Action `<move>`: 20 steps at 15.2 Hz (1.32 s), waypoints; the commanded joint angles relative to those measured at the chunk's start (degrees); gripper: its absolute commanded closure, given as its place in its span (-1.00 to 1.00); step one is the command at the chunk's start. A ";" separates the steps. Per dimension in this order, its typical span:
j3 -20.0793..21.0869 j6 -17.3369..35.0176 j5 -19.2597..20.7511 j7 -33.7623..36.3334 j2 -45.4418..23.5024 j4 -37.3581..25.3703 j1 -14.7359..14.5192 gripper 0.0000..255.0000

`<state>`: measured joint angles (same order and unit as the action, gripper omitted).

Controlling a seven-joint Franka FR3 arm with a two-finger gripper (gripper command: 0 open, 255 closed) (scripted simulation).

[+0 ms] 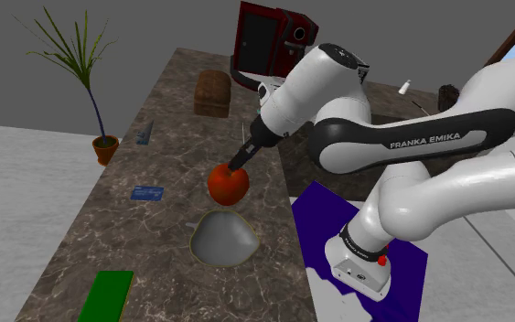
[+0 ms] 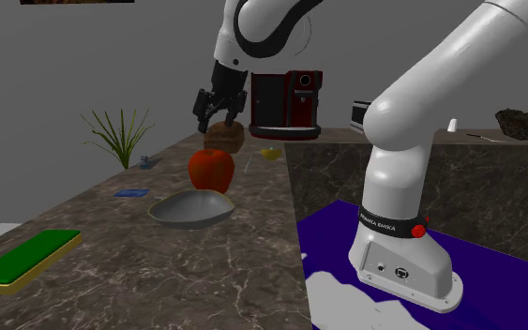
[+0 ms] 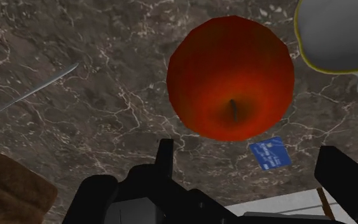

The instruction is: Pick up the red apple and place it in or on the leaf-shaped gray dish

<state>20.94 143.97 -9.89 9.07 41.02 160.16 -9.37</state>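
The red apple (image 1: 229, 184) stands stem-up on the dark marble counter, just beyond the leaf-shaped gray dish (image 1: 223, 238) and apart from it. My black gripper (image 1: 238, 167) hangs directly above the apple (image 2: 211, 170), well clear of it in the second exterior view, where the gripper (image 2: 217, 120) is seen over the brown box. In the wrist view the gripper (image 3: 250, 149) is open; its fingers (image 3: 165, 153) stand wide apart with the apple (image 3: 230, 77) ahead of them, not touched. The dish (image 3: 336, 32) lies beside the apple.
A blue card (image 1: 147, 193) lies by the apple, a green block (image 1: 106, 295) near the counter's front end. A brown box (image 1: 212, 92) and a red coffee machine (image 1: 272, 37) stand at the far end. The arm's base sits on a purple mat (image 1: 319, 215).
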 commanded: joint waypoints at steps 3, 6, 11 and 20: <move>1.46 5.13 0.07 0.53 -3.64 1.07 0.53 -1.00; 2.28 8.43 0.41 0.80 -6.61 1.37 1.40 -1.00; 2.45 9.07 0.50 0.87 -7.20 1.41 1.58 -1.00; 2.45 9.07 0.50 0.87 -7.20 1.42 1.58 1.00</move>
<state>23.39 153.04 -9.39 9.95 33.83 161.58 -7.79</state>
